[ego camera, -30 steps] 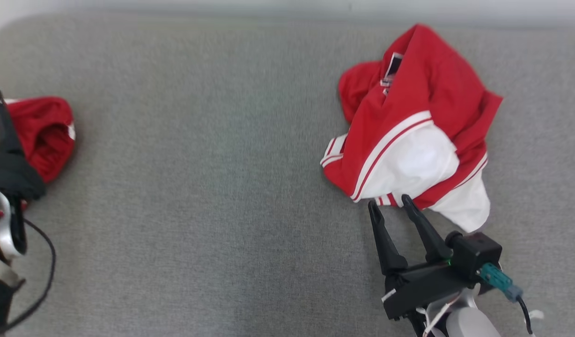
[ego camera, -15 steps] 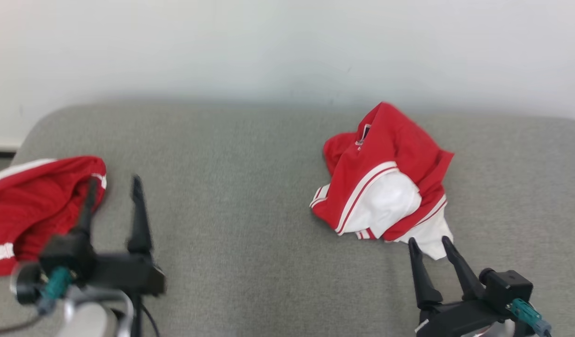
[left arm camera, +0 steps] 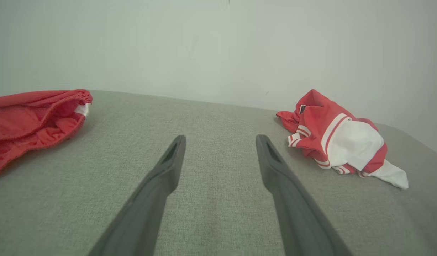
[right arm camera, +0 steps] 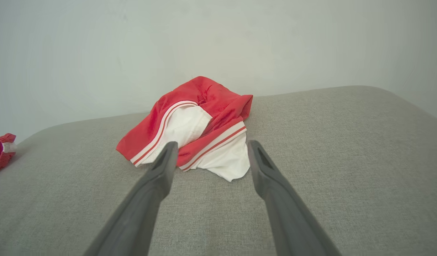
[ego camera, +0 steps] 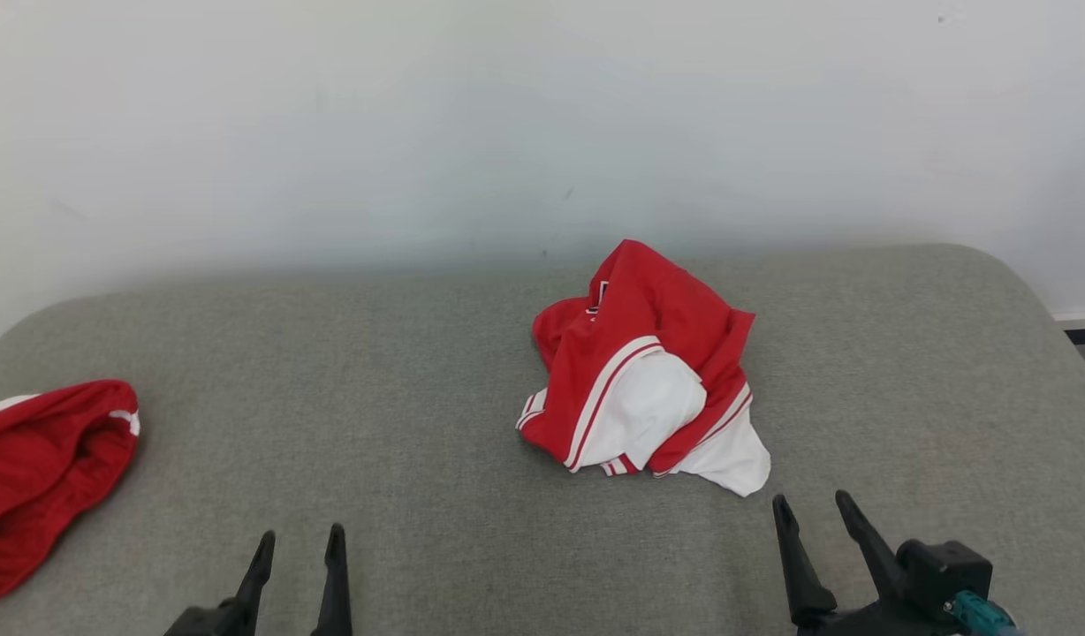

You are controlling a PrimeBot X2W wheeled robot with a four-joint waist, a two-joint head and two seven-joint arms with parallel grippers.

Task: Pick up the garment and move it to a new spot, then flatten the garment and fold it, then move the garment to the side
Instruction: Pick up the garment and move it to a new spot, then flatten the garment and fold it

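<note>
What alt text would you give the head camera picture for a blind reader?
A crumpled red and white garment lies on a grey cushion before a pale wall. The left gripper and right gripper rise from the bottom edge, open and empty. Another red garment lies at far left.

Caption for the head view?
Left gripper and right gripper open, empty, before a crumpled red-and-white garment on the grey cushion; second red garment at left.
</note>
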